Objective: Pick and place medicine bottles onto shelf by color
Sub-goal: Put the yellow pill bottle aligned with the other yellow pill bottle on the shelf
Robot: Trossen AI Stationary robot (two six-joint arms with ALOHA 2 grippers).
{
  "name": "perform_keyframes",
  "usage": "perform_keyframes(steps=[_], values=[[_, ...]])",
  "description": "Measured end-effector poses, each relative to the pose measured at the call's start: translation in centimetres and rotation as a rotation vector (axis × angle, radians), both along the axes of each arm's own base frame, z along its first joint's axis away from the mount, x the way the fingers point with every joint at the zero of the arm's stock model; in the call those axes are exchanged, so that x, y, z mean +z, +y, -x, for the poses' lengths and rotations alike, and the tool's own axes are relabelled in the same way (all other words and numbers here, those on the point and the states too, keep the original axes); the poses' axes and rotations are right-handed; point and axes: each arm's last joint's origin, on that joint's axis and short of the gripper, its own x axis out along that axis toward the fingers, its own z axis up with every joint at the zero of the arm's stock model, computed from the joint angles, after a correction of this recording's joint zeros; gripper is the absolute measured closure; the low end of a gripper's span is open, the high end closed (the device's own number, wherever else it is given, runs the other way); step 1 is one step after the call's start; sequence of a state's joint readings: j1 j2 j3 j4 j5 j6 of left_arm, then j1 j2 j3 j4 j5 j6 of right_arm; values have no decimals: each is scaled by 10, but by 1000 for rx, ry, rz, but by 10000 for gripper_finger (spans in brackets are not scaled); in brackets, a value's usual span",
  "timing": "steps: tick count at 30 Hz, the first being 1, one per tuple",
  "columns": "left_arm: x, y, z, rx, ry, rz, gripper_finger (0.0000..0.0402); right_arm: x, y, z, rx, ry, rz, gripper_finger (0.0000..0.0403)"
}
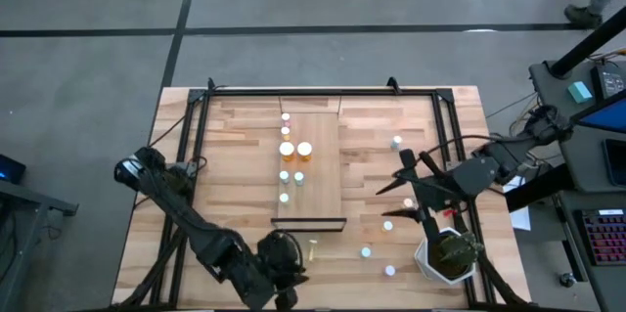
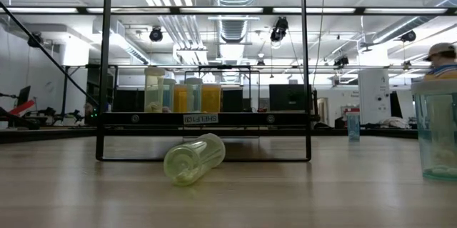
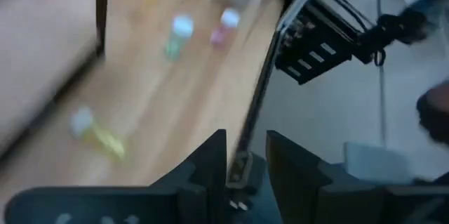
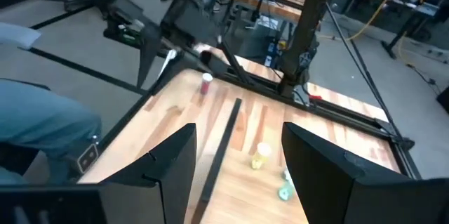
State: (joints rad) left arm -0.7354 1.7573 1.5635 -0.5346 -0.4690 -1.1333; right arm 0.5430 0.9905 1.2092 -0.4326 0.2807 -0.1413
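Both grippers carry nothing: the left gripper [image 3: 245,157], low at the table's near edge, shows its fingers narrowly parted around empty air, and the right gripper [image 4: 238,161] waits half open over the table's right side. A yellowish bottle [image 1: 312,249] lies tipped on its side just near of the shelf [image 1: 318,170], which already holds a row of bottles, while others stand scattered to the right. To take the fallen one cleanly, I would widen the left fingers and straddle its body across the roll direction.

The light-wood plank shelf [image 1: 318,170] is bare along its right half; upright white-capped bottles [image 1: 293,152] crowd its left. A fallen yellow bottle [image 1: 312,249] lies before the dark rail [image 1: 309,221].
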Motion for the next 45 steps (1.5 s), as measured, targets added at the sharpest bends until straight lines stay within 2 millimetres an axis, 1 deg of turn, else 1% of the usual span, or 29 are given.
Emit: perform_keyframes(steps=[3,6,9,11,13,16,18,22,28,31,33,41,43,45], values=[[-13,-10,-1,76,64,141,338,-1,4,2,21,-3,7,202],[-32,-19,-6,135,120,196,360,-4,6,2,37,-6,28,202],[-56,-24,-12,183,169,171,385,-7,7,1,41,-12,35,202],[-71,-22,-17,252,178,131,396,-9,8,0,41,-14,38,202],[-88,-21,-26,316,178,110,399,-9,8,0,41,-23,32,202],[-113,-17,-37,361,210,55,400,-12,8,-1,41,-22,32,202],[-123,-16,-42,396,190,18,400,-13,8,-1,41,-19,33,202],[-136,-14,-45,418,190,-18,401,-13,8,-1,38,-21,26,202],[-135,-12,-47,444,161,-46,398,-12,9,-1,38,-24,23,202],[-135,-9,-48,441,164,-57,379,-12,9,-1,38,-24,22,202],[-136,-8,-49,436,167,-67,356,-12,9,-1,38,-24,22,202],[-143,-2,-49,436,212,-49,239,-13,9,-1,35,-20,15,202],[-145,0,-49,447,219,-49,221,-14,9,-1,35,-16,16,202],[-145,1,-49,446,220,-52,211,-15,9,-1,32,-10,9,202]])
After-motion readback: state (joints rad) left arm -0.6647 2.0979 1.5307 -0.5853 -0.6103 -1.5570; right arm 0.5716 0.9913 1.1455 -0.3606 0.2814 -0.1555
